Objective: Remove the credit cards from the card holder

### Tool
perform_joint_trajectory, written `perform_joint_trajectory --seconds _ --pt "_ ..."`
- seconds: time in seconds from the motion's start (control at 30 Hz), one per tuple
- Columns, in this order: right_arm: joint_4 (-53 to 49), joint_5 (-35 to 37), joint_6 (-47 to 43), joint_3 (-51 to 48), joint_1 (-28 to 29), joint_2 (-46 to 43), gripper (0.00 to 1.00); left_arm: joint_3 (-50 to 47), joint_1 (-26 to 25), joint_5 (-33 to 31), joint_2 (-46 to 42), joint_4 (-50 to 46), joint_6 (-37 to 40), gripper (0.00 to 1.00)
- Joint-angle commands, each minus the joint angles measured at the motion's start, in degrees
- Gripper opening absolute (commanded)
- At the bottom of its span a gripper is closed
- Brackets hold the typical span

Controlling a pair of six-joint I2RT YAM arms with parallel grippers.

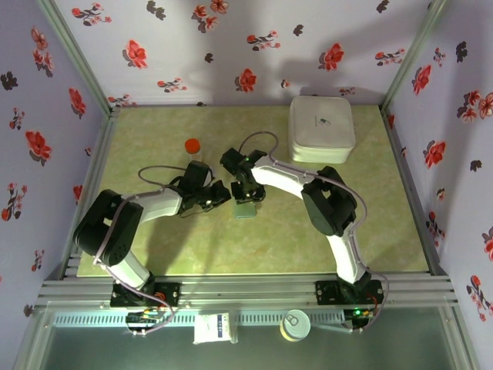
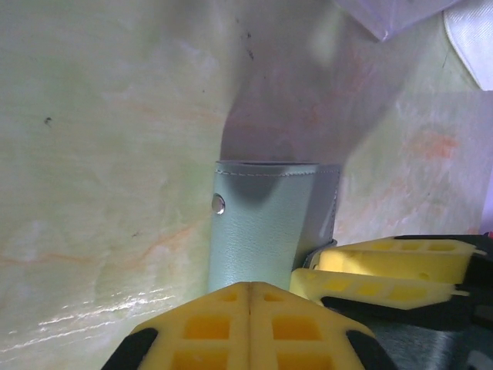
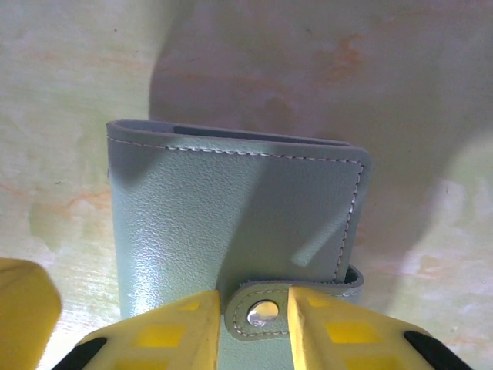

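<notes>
On the ledge at the near edge lie a small white paper packet [image 1: 214, 327] and a round metal tin [image 1: 295, 324]. The print on both is too small to read.

Past the two bases, the arms bend inward and meet at mid-table. The left gripper [image 2: 250, 287] has ribbed yellow plastic fingers [image 2: 192, 331]. They are pressed flat together, with only a seam between them. The near end of the flat grey-blue folding card holder [image 3: 231, 223] runs under their tips. Whether a thin edge is caught there cannot be told.

The right gripper [image 3: 256, 297] has its jaws drawn to a narrow slot. Both pads are closing around the holder's short strap tab [image 3: 339, 287], but do not grip it yet. A round silver snap [image 3: 264, 311] sits on the tab between them.

The holder lies closed on the pale green, marbled table [image 3: 62, 77], right between the two grippers. Its skin is finely grained like leather, with pale stitching along the rounded edges. A second metal stud [image 2: 219, 203] shows on one face. A dark slit runs along its far edge, and the inside is hidden.

Further back stands a small object with a round red cap [image 1: 192, 146], its body hard to make out. At the far right sits a large white square box with rounded corners [image 1: 321, 129]. Its corner is cut off in the left wrist view. Floral-print walls [image 1: 231, 46] close the scene.
</notes>
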Motion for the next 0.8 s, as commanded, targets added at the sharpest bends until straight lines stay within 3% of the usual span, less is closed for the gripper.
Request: perform_joint_trajectory --seconds 0.0,0.13,0.37,0.63,0.77 --pt "0.3 -0.8 -0.1 -0.8 -0.1 0.9 0.24 1.5 -1.0 2.3 1.6 1.2 -0.5 0.00" --pt "1.7 -1.4 0.2 -2.5 -0.4 0.1 0.19 3.0 -2.4 2.6 3.0 0.6 -0.4 0.00" --pt "4.9 -3.5 1.3 -5.7 -1.4 -1.9 0.00 3.9 -3.4 2.3 5.3 0.0 -0.6 0.00" --pt "5.8 -3.8 2.2 -7.0 -1.7 -3.5 0.00 4.0 -2.7 -1.0 7.7 -6.7 1.8 0.00" --pt "1.9 1.0 2.1 -6.3 -1.6 -3.9 0.00 3.2 -2.5 -4.2 7.9 -9.7 2.7 0.00"
